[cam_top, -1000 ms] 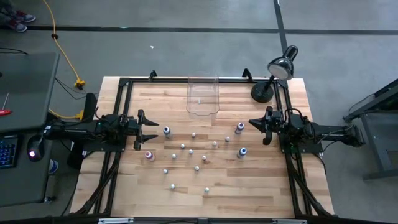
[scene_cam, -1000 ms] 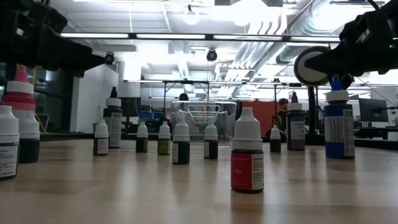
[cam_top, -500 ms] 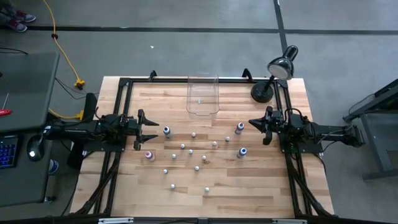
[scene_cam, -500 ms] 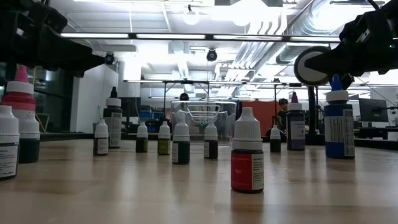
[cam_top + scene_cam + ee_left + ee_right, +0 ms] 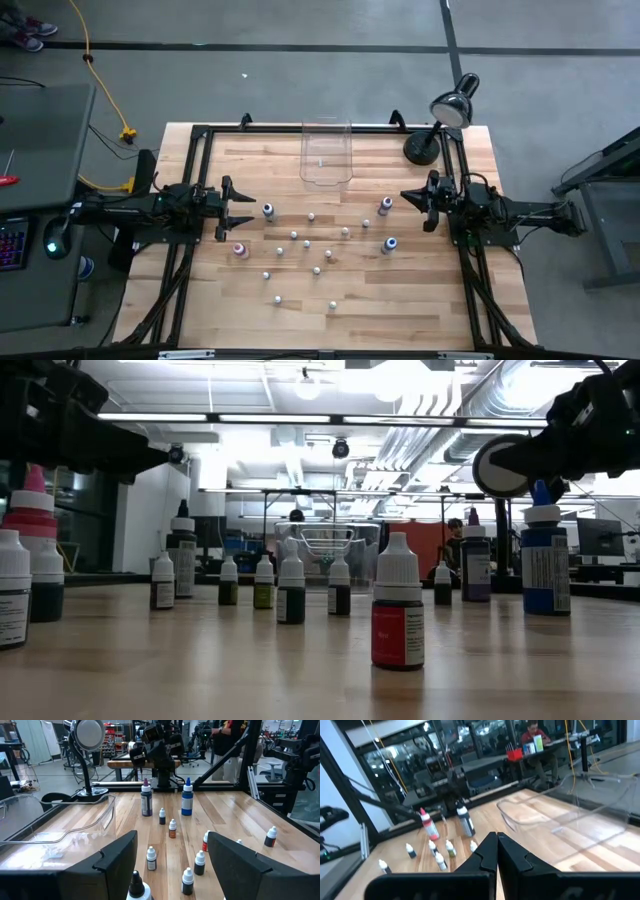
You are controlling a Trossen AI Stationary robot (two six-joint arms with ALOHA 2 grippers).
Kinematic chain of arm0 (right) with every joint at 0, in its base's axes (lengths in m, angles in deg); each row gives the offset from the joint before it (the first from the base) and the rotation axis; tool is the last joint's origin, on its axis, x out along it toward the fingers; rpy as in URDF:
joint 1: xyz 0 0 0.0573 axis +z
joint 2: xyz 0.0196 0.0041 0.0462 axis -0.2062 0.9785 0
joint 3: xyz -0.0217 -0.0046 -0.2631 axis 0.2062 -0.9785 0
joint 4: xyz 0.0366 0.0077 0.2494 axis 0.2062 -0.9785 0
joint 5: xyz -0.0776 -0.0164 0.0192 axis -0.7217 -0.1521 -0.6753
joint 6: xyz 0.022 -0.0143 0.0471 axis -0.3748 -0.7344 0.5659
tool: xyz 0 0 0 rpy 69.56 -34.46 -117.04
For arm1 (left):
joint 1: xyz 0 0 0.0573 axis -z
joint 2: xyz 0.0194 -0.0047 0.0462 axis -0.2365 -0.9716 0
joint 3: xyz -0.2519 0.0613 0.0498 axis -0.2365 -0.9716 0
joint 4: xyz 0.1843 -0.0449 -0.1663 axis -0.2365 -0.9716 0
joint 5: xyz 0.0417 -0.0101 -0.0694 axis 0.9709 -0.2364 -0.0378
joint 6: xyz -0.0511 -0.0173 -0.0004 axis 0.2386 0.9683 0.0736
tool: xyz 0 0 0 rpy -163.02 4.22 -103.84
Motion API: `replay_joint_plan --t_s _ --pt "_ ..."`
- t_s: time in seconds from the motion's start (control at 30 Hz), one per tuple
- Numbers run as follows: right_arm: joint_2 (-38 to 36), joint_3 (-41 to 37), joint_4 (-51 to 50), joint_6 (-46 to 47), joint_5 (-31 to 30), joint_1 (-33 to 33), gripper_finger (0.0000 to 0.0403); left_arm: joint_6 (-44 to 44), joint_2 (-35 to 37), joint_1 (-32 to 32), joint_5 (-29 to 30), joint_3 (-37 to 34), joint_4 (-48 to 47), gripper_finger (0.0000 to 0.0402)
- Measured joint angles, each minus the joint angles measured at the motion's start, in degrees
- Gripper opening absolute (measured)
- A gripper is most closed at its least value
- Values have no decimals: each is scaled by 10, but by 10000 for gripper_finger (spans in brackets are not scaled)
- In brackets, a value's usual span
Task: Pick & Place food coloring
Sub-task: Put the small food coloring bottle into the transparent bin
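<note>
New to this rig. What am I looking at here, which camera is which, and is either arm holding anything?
It is a two-armed table robot. The high view looks straight down: the left gripper waits at the table's left edge with its fingers spread, and the right gripper waits at the right edge, pinched shut. Neither holds anything.

The low view sits at table-top height, looking across into the room. Each wrist view looks forward past that arm's own fingers.

On the wooden table stand small food coloring bottles, all upright and scattered mid-table. A few are taller, such as the blue bottle. An empty clear plastic bin sits at the far edge, with a black desk lamp at the corner.
</note>
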Motion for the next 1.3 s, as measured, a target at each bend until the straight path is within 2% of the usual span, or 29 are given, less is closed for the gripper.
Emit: replay_joint_plan --t_s 0.2,0.43,0.57,0.7,0.93,1.3 --pt "0 1 28 6 3 0 0 0 0 0 0 0 0 239" --pt "0 33 19 -38 15 0 0 0 0 0 0 0 0 239" --pt "1 75 -26 -48 13 0 0 0 0 0 0 0 0 239" --pt "24 137 -119 -55 13 0 0 0 0 0 0 0 0 239" --pt "138 273 -259 -77 13 0 0 0 0 0 0 0 0 239" --pt "399 450 -313 -147 13 0 0 0 0 0 0 0 0 239"
